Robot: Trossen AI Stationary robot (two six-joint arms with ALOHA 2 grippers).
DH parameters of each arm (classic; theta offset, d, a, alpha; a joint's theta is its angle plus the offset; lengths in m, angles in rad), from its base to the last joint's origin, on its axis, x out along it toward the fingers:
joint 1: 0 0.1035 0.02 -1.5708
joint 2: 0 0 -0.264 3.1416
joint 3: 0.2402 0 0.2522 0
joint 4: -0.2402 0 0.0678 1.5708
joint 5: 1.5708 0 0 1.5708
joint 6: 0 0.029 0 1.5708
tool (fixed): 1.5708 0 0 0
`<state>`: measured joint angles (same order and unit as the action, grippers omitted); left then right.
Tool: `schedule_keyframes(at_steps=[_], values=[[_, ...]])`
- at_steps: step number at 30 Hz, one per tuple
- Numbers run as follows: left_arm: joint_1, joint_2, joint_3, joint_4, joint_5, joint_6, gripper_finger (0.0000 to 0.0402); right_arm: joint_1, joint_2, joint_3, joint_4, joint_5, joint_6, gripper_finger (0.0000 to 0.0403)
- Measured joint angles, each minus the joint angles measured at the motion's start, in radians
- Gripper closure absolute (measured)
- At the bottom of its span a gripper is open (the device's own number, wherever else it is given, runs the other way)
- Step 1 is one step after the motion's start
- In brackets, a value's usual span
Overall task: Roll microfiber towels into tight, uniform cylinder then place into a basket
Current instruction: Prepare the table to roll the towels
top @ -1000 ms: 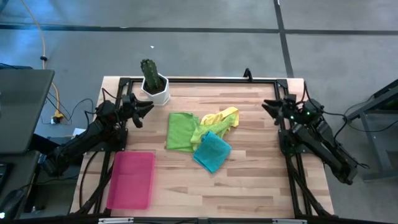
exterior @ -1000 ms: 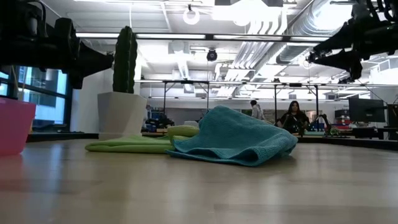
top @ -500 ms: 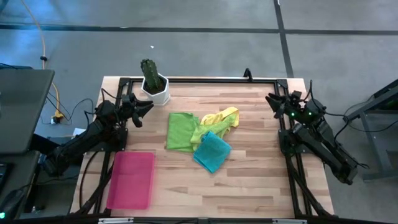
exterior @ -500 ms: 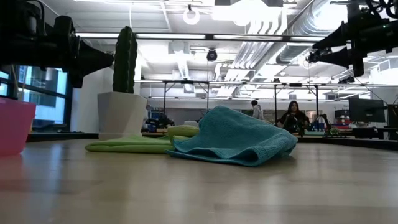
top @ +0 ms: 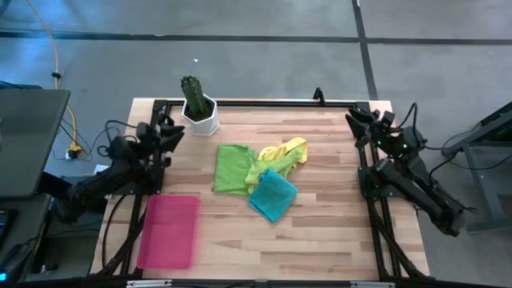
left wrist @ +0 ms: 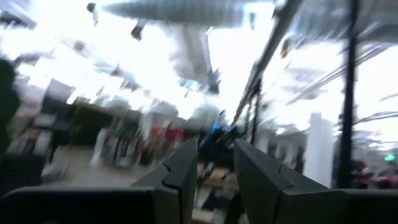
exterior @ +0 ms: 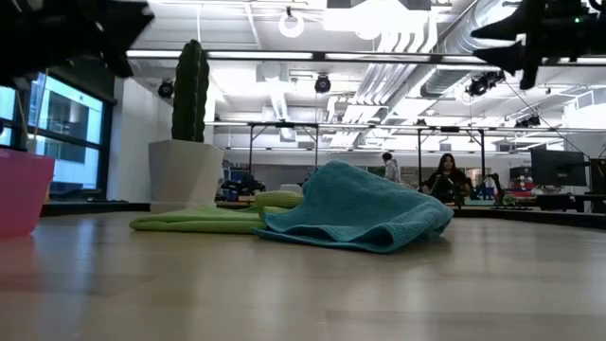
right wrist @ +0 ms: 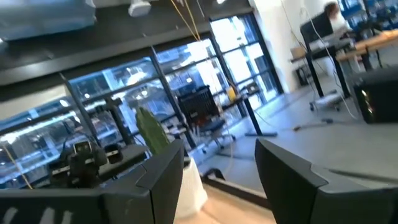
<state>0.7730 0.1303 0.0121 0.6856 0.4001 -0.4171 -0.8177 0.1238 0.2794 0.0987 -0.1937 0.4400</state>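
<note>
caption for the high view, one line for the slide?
Unrolled towels heaped mid-table, pink basket empty, left gripper and right gripper raised at the sides.

The table [top: 320, 232] is showing pale planked wood with a smooth, faintly shiny finish, and a matt black metal frame [top: 264, 102] is running round its edge. The teal towel [exterior: 355, 220] is looking like soft, nubbly cloth, as are the green towel [top: 233, 168] and the yellow towel [top: 286, 152]. The pink tray [top: 169, 232] is looking like smooth plastic, and the cactus pot [top: 202, 117] is looking matt white.
</note>
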Motion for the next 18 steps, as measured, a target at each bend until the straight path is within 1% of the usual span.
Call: schedule_keyframes(at_steps=[4, 9, 14, 18], values=[[-0.054, 0.003, 0.03, 0.013, -0.023, 0.0, 0.0307, 0.0, 0.11, 0.0, 0.162, -0.03, 0.0, 0.021], [-0.115, 0.062, 0.082, 0.007, -0.027, 0.006, 0.0307, 0.0, 0.251, 0.0, 0.298, -0.107, 0.032, 0.021], [-0.18, 0.173, 0.143, 0.007, -0.028, 0.037, 0.0307, 0.011, 0.356, 0.0, 0.358, -0.183, 0.05, 0.021], [-0.234, 0.278, 0.188, 0.007, -0.029, 0.061, 0.0307, 0.081, 0.414, 0.0, 0.399, -0.199, -0.027, 0.021]])
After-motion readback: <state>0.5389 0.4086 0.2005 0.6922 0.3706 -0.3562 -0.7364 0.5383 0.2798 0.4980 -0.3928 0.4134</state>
